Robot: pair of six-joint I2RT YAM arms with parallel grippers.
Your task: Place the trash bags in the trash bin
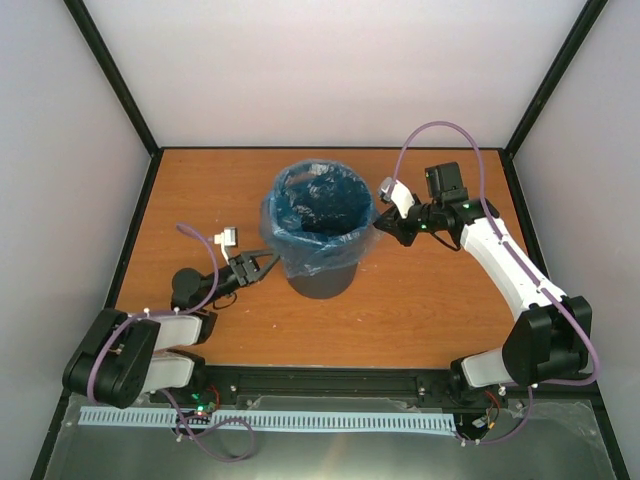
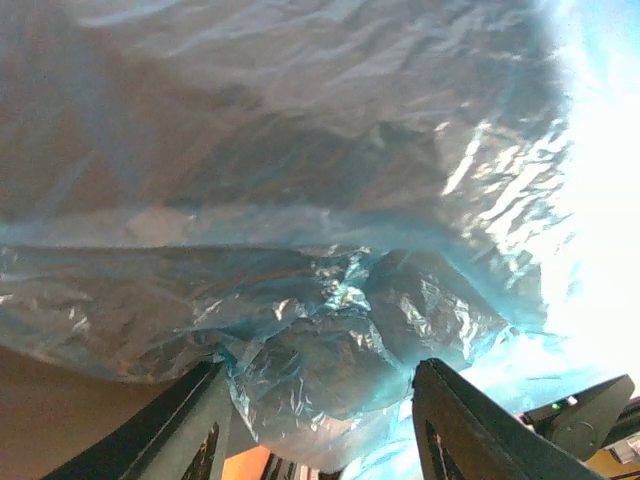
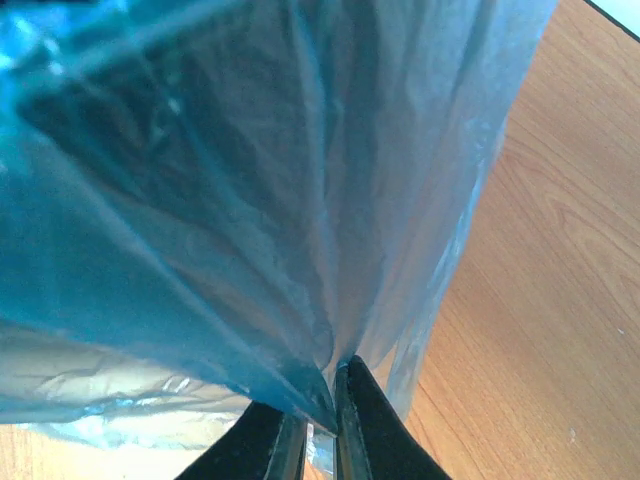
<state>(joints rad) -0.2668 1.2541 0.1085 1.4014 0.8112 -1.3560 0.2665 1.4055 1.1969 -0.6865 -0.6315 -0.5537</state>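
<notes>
Wood table (image 1: 430, 310): bag (image 1: 300, 255) over bin (image 1: 322, 283), right fingers (image 3: 370, 425) pinching.

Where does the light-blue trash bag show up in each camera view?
Top external: light-blue trash bag at centre, draped over the trash bin.
Left wrist: the bag fills most of the frame, bulging between the open left claw.
Right wrist: the bag fills the upper left, pinched by the right claw at bottom centre.
Shared landmark: the orange wooden tabletop, plain in top and right wrist views.

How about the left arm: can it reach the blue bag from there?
Probably yes: the left gripper stands open right against the blue bag draped over the bin, nothing between them.
</notes>
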